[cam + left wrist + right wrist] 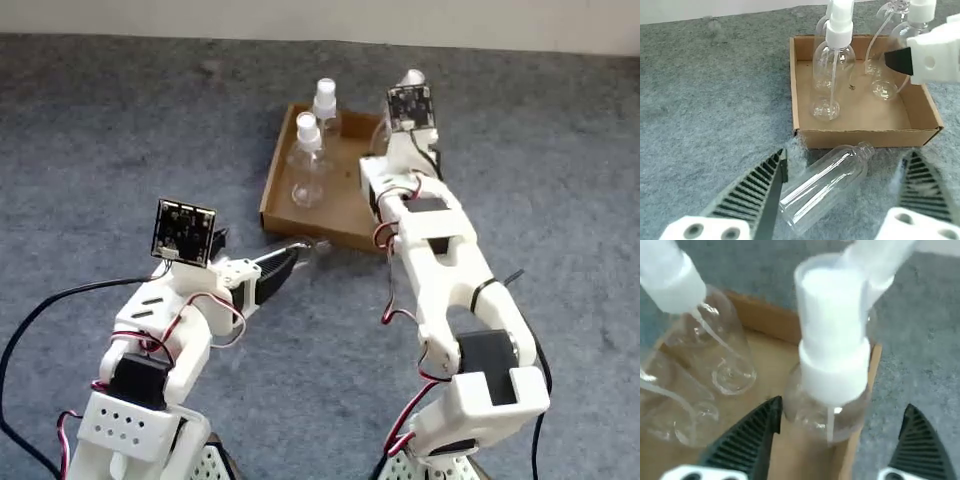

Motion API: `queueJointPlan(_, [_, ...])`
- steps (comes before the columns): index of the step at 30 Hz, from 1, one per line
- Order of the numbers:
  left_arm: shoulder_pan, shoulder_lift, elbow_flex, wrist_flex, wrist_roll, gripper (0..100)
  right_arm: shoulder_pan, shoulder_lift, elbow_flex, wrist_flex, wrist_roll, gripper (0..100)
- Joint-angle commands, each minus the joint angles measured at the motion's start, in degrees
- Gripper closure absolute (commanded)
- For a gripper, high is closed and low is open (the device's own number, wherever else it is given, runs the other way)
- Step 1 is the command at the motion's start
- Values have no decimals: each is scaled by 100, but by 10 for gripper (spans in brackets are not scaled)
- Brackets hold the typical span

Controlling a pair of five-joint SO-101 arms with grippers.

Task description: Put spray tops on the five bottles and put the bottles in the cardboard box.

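**High view:** Cardboard box [275,190] sits mid-worktop [120,130], on a grey carpet-type surface. Capped bottles [308,170] stand upright inside, nr the left wall. Right arm [430,240] extends over the box's far right corner. Left hand [288,264] hovers just short of the box's near wall, w/ an uncapped bottle [312,246] below its tips.

**Left wrist view:** Left hand [846,157] is wide open and holds nothing. Its jaws are above the uncapped bottle [822,187], which lies on its side on the worktop. The neck points at the box [860,136], just beside the near wall. Capped bottles [832,62] stand upright in the box.

**Right wrist view:** Right hand [843,407] is wide open and grips nothing. Its jaws stand either side of a corner bottle [827,405], capped and upright inside the box, w/ gaps on both sides. Other capped bottles [722,355] stand beside it.

**Assessment:** Step in hand looks to be pickup of the one bottle outside the box, for capping.

**Recs:**
- Close the left hand across the body at mid-length, not on the neck.
- Use a moderate squeeze, as the clear plastic is prob. light and slippery.
- Draw back from the box wall before tipping the bottle upright, neck up.
- Right hand shd lift straight up so it does not topple its neighbours.
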Motion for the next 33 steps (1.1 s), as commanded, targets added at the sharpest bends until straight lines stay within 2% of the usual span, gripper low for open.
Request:
queueJointPlan(1, [-57, -31, -31, -149, -44, 702, 48, -760, -426, 66, -35, 694])
queueJointPlan(13, [-57, -31, -31, -149, -44, 702, -57, -2229, -470, 1657, -44, 694])
queueJointPlan(19, [-171, -31, -110, -149, -44, 702, -1042, -2818, -479, 3240, -176, 695])
queueJointPlan(21, [-629, 22, -462, -114, -35, 702, -1429, -2826, -470, 3776, -651, 695])
queueJointPlan(23, [-1367, 127, -892, 44, -97, 702, -1780, -2756, -470, 4110, -1055, 695])
queueJointPlan(27, [-2615, 954, -1640, 475, -1011, 702, -2352, -2431, -470, 4127, -1776, 695])
queueJointPlan(33, [-3618, 2844, -2642, 501, -1987, 702, -3099, -1464, -980, 4154, -3543, 695])
